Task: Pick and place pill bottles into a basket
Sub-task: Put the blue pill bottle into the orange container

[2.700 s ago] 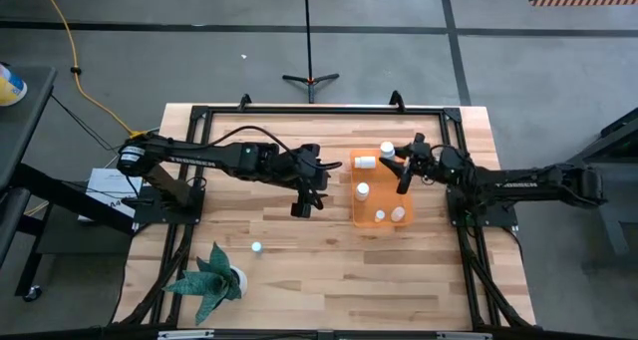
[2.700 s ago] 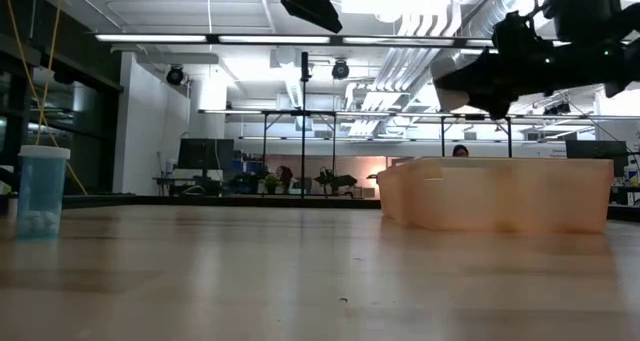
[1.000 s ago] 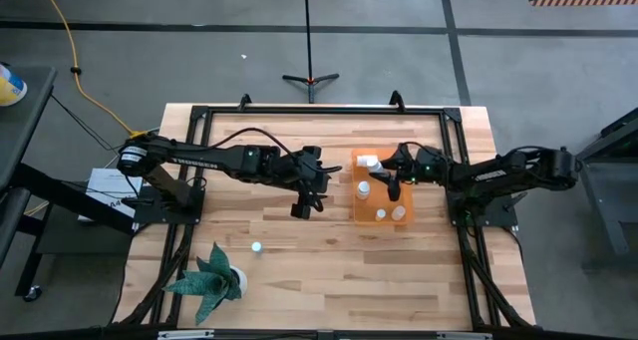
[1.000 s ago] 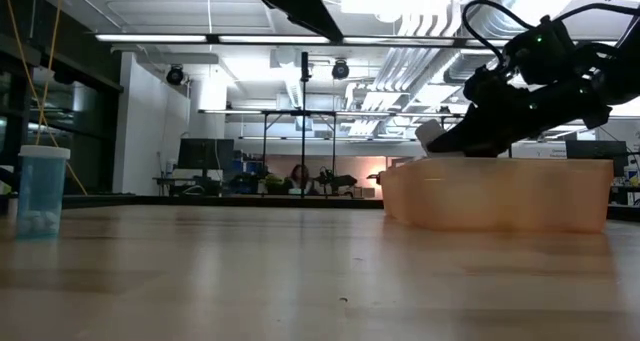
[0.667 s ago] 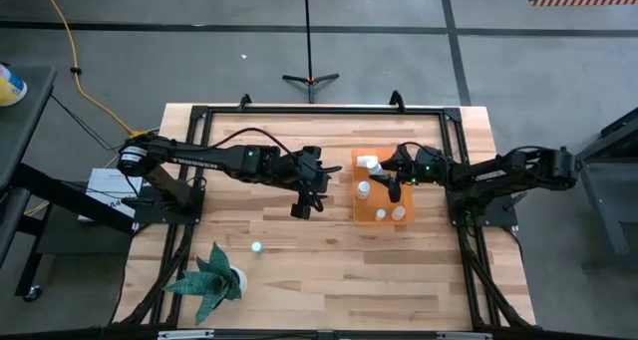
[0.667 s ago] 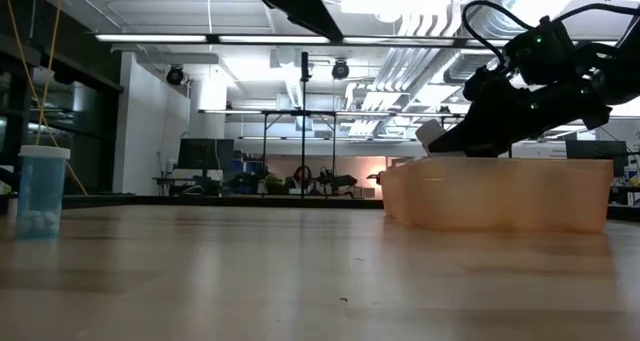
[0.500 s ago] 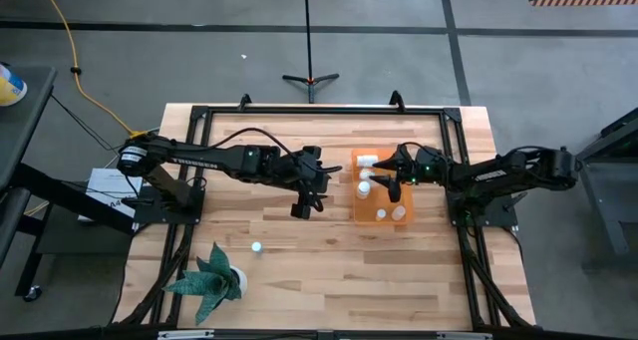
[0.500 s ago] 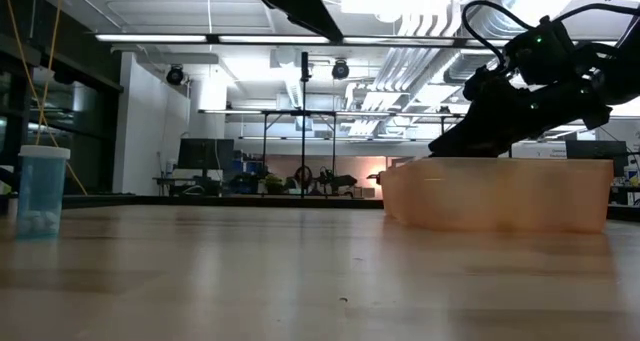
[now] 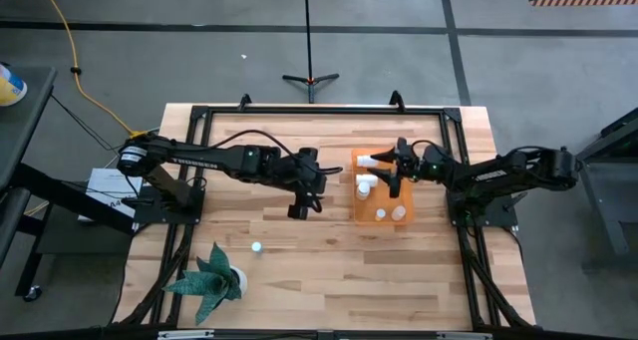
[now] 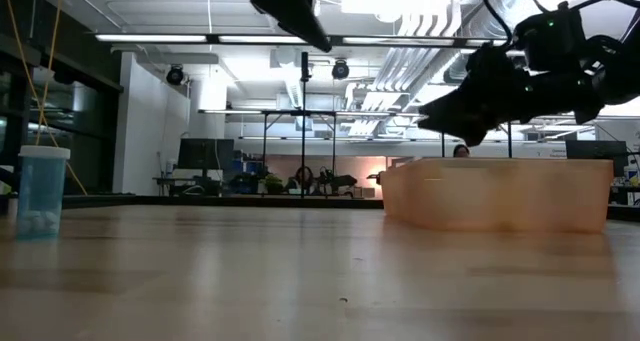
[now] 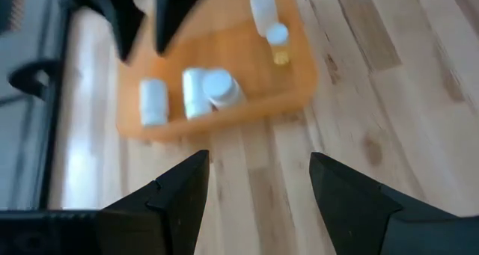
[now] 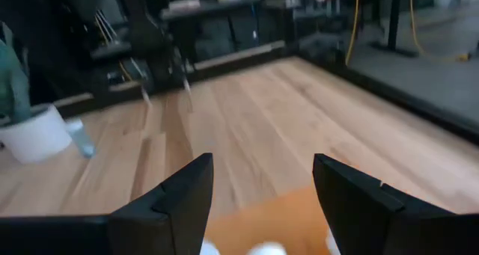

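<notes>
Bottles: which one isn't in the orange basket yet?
The little bottle standing all alone on the table, close to the potted plant. The other bottles are already inside the orange basket.

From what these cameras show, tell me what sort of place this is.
Most likely an indoor robotics lab or workshop. The wooden table sits in a black frame on a grey concrete floor, and the low view shows exposed ceiling ducts, strip lights and workbenches behind.
</notes>
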Controlling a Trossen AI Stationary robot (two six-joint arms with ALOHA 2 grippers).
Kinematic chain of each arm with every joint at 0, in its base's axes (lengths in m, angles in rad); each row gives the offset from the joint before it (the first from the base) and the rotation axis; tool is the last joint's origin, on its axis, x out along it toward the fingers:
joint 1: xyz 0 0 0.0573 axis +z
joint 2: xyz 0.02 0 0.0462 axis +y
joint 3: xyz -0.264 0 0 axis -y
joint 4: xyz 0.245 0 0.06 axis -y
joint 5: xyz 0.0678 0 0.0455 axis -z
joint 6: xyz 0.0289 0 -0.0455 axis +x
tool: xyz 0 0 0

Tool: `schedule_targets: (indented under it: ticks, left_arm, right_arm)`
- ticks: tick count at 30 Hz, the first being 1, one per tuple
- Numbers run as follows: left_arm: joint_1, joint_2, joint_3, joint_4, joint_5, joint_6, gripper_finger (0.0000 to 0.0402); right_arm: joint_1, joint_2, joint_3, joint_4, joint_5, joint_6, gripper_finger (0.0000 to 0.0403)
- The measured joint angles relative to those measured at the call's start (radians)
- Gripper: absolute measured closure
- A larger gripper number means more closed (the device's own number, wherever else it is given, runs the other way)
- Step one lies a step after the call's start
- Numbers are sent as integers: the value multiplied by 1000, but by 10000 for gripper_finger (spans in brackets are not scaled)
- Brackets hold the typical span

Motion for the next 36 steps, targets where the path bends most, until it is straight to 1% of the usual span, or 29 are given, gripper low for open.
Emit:
schedule_targets:
  ticks: [2, 5, 10, 12, 16, 19, 23, 25, 29, 33, 35, 36]
  left_arm:
    - [0, 0, 0, -45, 20, -36, 135]
    - [0, 0, 0, -152, 82, -112, 135]
    - [-15, 0, 0, -335, 244, -341, 135]
    - [-39, 0, 0, -388, 273, -424, 135]
    - [-129, 23, 0, -454, 261, -552, 135]
    - [-213, 57, 0, -463, 236, -579, 135]
    - [-311, 85, 0, -518, 111, -641, 135]
    - [-347, 98, 0, -549, 72, -692, 135]
    - [-401, 102, 0, -577, 23, -801, 135]
    - [-441, 104, -7, -583, -26, -872, 135]
    - [-448, 103, -32, -562, -13, -898, 135]
    - [-448, 104, -50, -556, 10, -910, 135]
  right_arm:
    - [0, 0, 0, 28, 0, -1, 182]
    - [0, 0, 0, 32, 0, -7, 181]
    - [0, 0, 0, 23, 0, -23, 185]
    - [0, 0, 0, 21, 0, -23, 185]
    - [0, 0, 0, 19, 0, -23, 183]
    - [0, 0, 0, 19, 0, -23, 183]
    - [0, 0, 0, 11, 0, -30, 183]
    - [0, 0, 0, 12, 0, -31, 183]
    - [0, 0, 0, 11, 0, -30, 182]
    - [0, 0, 0, 11, 0, -28, 182]
    - [0, 0, 0, 11, -1, -22, 182]
    - [0, 0, 0, 11, -3, -22, 182]
